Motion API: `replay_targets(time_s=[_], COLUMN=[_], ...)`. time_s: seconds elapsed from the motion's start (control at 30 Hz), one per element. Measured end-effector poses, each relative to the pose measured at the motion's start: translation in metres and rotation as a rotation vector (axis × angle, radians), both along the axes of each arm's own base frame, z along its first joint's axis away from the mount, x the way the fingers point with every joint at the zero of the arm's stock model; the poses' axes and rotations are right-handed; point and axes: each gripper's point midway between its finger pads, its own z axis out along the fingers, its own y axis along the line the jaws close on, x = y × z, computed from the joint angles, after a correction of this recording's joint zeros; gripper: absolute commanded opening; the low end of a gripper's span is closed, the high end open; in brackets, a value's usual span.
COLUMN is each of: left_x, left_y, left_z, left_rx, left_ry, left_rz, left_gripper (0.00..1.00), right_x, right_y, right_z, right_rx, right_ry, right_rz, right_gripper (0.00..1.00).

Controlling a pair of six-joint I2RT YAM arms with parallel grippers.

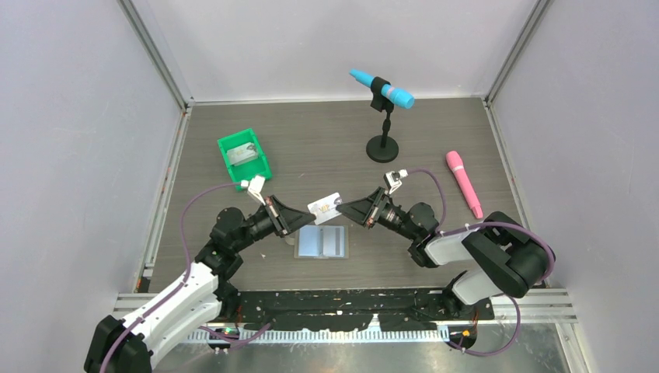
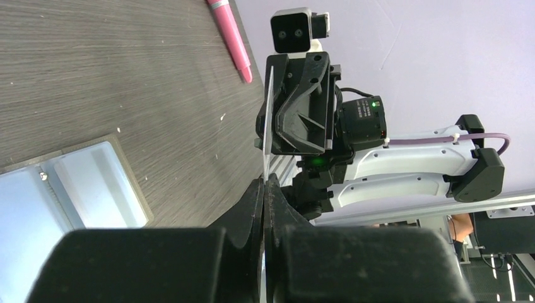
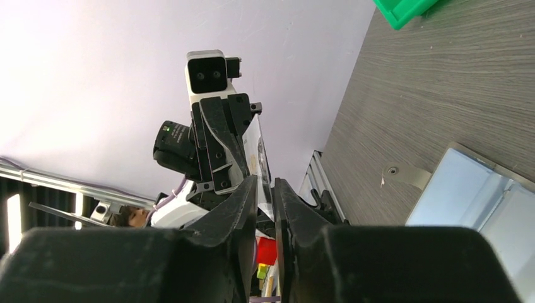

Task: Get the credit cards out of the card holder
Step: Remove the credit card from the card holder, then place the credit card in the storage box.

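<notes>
One credit card (image 1: 325, 207) hangs in the air between the two arms, above the card holder (image 1: 321, 242), which lies open near the middle of the counter's (image 1: 326, 140) near edge with its pale blue pockets up. From above, the left hand (image 1: 305, 222) meets the card's lower left end and the right hand (image 1: 344, 209) its right end, but the fingertips are too small there to judge.

The left wrist view shows the card edge-on as a thin pale line. The left hand's fingers are clenched on its lower end, with no gap visible. In that view the card runs up along one side of the right hand, and the contact is hard to make out.

The right wrist view shows the right fingers standing narrowly apart with the pale card in the slit. I cannot tell whether they grip it.

Both wrist views cut off the holder, each showing only one corner. Whether more cards sit in its pockets cannot be made out.

The green bin (image 1: 245, 155) stands toward the far left corner with a card inside, much like the held one.
</notes>
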Motion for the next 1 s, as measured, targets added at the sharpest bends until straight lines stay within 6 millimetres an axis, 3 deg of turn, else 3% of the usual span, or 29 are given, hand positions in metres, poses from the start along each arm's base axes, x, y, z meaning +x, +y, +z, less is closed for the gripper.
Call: replay_targets(time_s=[0.1, 0.27, 0.43, 0.73, 1.0], left_x=[0.001, 0.008, 0.024, 0.069, 0.121], left_y=[0.001, 0.005, 0.015, 0.064, 0.134], left_z=[-0.002, -0.001, 0.015, 0.032, 0.05], left_rx=[0.012, 0.06, 0.109, 0.234, 0.376], left_ry=[0.004, 0.001, -0.028, 0.003, 0.089], left_rz=[0.003, 0.018, 0.042, 0.166, 0.327], left_gripper=[0.0, 0.0, 0.0, 0.0, 0.0], right_x=[-0.001, 0.0, 0.003, -0.005, -0.012], right_y=[-0.001, -0.003, -0.014, -0.03, -0.043], right_z=[-0.003, -0.01, -0.007, 0.007, 0.014], right_rx=[-0.007, -0.038, -0.079, -0.229, -0.372], right_ry=[0.004, 0.017, -0.009, -0.144, -0.262], right_rz=[0.001, -0.002, -0.032, -0.066, -0.088], right_gripper=[0.42, 0.77, 0.97, 0.95, 0.95])
